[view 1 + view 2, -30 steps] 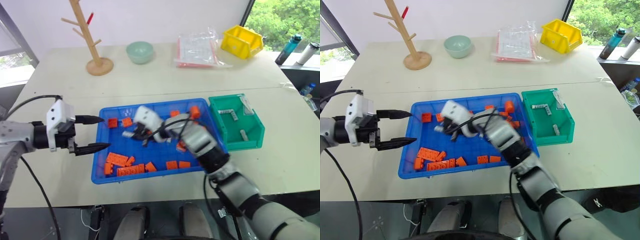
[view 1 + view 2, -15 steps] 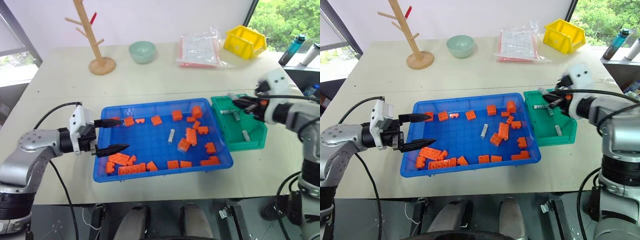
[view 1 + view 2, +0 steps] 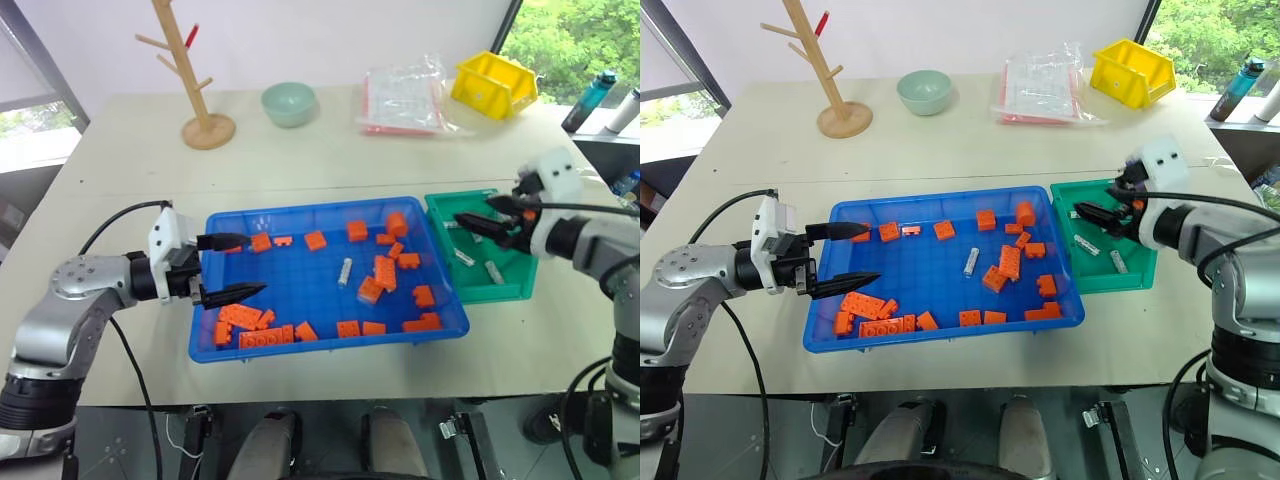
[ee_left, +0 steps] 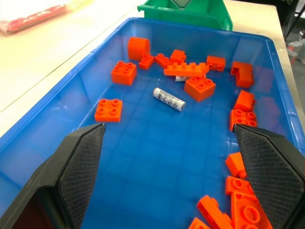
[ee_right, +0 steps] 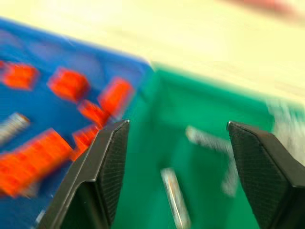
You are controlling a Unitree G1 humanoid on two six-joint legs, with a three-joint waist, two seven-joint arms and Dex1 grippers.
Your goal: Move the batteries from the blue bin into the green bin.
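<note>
R gripper hangs spread & empty over the green bin, which has batts in it, so drop step looks done; next = reach back for the battery mid blue bin, L gripper spread, empty, at its left rim.

Light: bright, even daylight; windows at both upper corners of the head views.
Shadows: soft, faint.
Blur: right wrist view heavily motion-smeared; left wrist view sharp.
Glare: mild on plastic bag.
</note>
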